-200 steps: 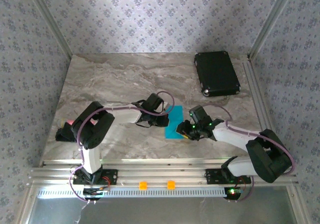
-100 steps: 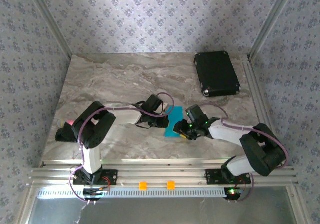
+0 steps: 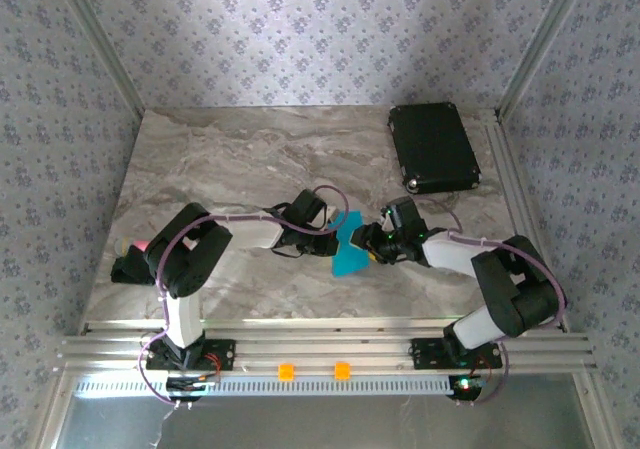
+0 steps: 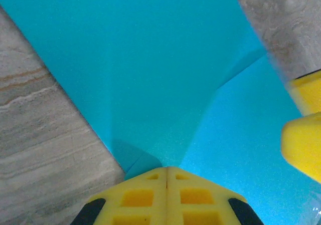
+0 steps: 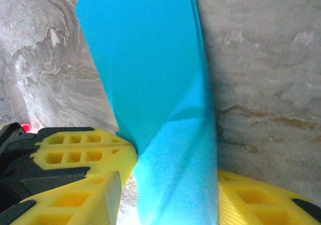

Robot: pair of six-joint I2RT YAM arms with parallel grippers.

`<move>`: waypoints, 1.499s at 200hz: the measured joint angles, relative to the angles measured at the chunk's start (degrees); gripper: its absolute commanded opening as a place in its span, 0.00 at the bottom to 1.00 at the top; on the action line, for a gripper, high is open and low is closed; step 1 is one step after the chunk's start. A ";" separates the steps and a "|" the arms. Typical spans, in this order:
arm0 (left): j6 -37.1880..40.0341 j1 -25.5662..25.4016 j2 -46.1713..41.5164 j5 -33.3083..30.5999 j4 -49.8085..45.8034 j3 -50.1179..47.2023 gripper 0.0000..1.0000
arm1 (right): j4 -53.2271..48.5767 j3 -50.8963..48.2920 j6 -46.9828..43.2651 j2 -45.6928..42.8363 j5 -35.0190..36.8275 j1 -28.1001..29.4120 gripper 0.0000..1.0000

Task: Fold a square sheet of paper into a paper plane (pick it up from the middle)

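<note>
At the near edge of the marble table (image 3: 220,159), two small orange blocks (image 3: 286,371) sit on the aluminium rail (image 3: 400,329) in front of the arm bases. Just beyond, near the middle of the tabletop, both arms meet over the cyan sheet of paper (image 3: 349,262), which lies partly folded, its creases plain in the wrist views. The left gripper (image 4: 167,171) reaches in from the left with its yellow pads pressed tight together, the tips at the sheet's edge where two folds converge; whether any paper is caught between them cannot be told. The right gripper (image 5: 170,197) faces it from the right with its jaws spread, one yellow finger (image 5: 75,200) on either side of a narrow folded strip of the sheet, and the left gripper's pads sit just beside that strip. Farther back, at the table's far right corner, a black rectangular case (image 3: 433,147) lies flat, well apart from the paper. Patterned grey wallpaper (image 3: 300,29) closes the scene behind.
</note>
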 measured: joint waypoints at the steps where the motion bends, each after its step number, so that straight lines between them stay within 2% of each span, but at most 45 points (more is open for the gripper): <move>1: 0.00 0.00 0.00 0.00 0.00 0.00 0.01 | 0.02 0.02 -0.11 0.04 -0.09 -0.04 0.47; 76: -0.61 0.00 0.00 0.00 0.04 0.00 0.02 | 4.52 0.70 -3.65 4.70 -5.35 -3.82 0.35; 165: -1.14 -0.04 -0.07 0.02 0.22 -0.09 0.05 | 12.85 -1.42 -3.34 8.83 -8.46 -5.35 0.13; 243: -2.54 -0.35 -3.52 -0.11 0.26 -1.44 0.20 | 13.99 -1.64 -2.93 8.66 -8.22 -4.57 0.10; 279: -3.19 -0.33 -8.28 -0.66 0.24 -3.32 0.32 | 10.73 -1.27 -3.45 5.81 -6.62 -3.43 0.10; 300: -4.87 0.22 -11.76 -0.61 2.16 -5.79 0.35 | 7.50 -0.79 -4.50 3.74 -4.90 -2.54 0.10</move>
